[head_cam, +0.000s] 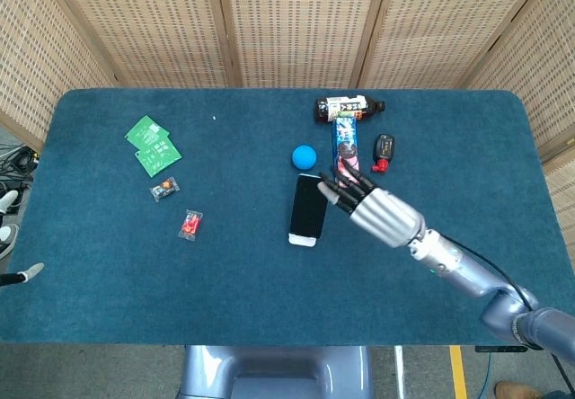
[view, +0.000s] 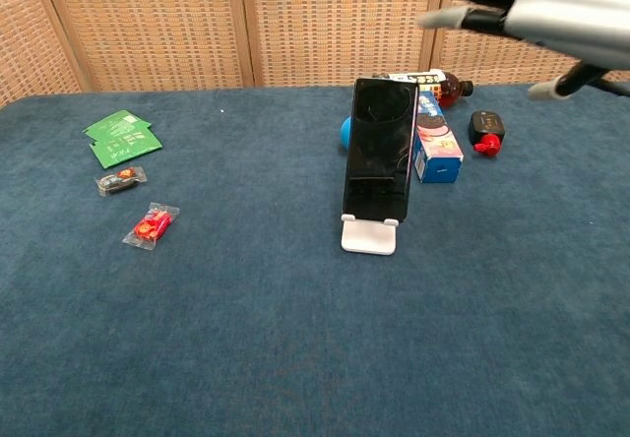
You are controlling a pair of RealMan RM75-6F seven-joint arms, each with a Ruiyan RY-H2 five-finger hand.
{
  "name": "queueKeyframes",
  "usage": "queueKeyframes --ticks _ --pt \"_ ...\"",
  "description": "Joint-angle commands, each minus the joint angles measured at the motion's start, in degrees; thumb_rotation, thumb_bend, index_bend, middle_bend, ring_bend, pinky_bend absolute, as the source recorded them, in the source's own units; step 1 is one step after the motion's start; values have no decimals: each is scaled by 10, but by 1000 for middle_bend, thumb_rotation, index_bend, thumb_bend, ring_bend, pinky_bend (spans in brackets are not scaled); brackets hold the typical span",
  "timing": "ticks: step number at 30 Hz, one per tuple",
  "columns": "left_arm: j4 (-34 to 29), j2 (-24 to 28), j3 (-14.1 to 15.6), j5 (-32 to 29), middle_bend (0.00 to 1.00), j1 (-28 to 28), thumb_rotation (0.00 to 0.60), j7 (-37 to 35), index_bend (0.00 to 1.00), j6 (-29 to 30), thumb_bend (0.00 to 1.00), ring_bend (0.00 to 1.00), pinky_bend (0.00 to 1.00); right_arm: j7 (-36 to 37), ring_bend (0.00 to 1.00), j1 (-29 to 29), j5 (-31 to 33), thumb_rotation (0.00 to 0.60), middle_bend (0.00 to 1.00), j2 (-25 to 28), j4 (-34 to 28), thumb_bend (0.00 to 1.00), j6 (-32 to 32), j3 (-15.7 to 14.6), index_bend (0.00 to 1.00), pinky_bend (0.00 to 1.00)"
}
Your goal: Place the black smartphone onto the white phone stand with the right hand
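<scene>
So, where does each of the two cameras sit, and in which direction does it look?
Head view: it sits high above the near table edge and looks steeply down on the blue table; it shows the right hand with its forearm, open, above the table beside the black smartphone.
Chest view: it sits low at the near edge and looks slantingly down across the table toward the wicker screens; only the right hand shows, at top right.
Both views share the smartphone leaning on the white phone stand, the right hand, and the green packets.
</scene>
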Motion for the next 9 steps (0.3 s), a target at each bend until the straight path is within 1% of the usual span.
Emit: queueKeyframes --ticks 1,2,5,7,9 --pt "-3 0 4 8 0 3 600 2 0 6 0 0 0 170 0 -94 97 600 0 4 69 0 73 5 0 0" --pt "-4 0 5 12 0 5 600 3 0 8 0 0 0 191 0 -109 118 600 0 5 62 0 69 6 0 0" --pt "-6 0 7 19 0 8 600 2 0 15 0 0 0 221 0 -140 156 600 0 16 24 0 57 3 0 0" --pt "-9 0 8 25 0 11 600 2 0 22 0 0 0 245 0 -168 181 600 0 29 -18 0 53 -5 0 0" --pt "-11 0 11 34 0 15 600 3 0 30 0 0 0 257 0 -201 206 600 0 50 -81 0 50 -17 0 0"
